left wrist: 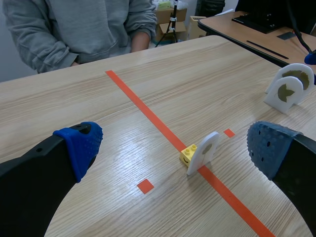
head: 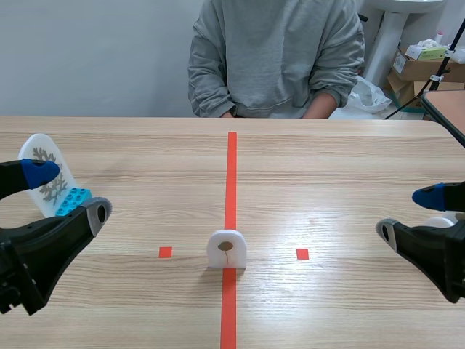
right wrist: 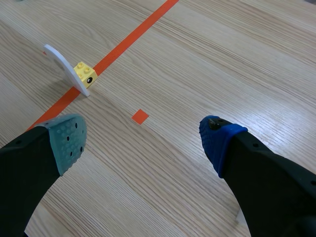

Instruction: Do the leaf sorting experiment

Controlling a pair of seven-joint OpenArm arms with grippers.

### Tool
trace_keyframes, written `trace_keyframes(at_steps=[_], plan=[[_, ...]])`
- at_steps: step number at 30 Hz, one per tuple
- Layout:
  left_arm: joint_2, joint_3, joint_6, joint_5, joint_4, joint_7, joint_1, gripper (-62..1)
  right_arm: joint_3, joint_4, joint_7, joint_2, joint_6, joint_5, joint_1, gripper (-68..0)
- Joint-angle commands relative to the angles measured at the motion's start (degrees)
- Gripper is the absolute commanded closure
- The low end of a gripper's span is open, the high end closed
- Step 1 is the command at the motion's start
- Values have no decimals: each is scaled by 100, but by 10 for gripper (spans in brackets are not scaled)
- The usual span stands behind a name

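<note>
A small white arched card (head: 227, 249) with a brown leaf stands on the red centre line, backed by a yellow brick (left wrist: 188, 153). The left wrist view shows the card (left wrist: 205, 150) ahead of my left gripper (left wrist: 174, 150); in the right wrist view it (right wrist: 66, 69) stands ahead and to one side. A taller card with a grey leaf (head: 47, 171) stands on a blue brick (head: 73, 200) at the left, right by my open left gripper (head: 69, 193). Two more leaf cards (left wrist: 291, 89) stand near my open right gripper (head: 412, 213). Neither gripper holds anything.
A person in a grey sweatshirt (head: 276, 58) sits across the table with arms at its far edge. Small red tape squares (head: 165, 252) (head: 302, 254) flank the centre card. A second table (head: 447, 105) and cardboard boxes (head: 418, 65) lie beyond the far right corner.
</note>
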Motion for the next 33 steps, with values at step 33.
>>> trace_keyframes(at_steps=[33], plan=[[46,22,-33,-44,59,-87,-17,-623,4,-17,-343,94,46,81,271,-469]])
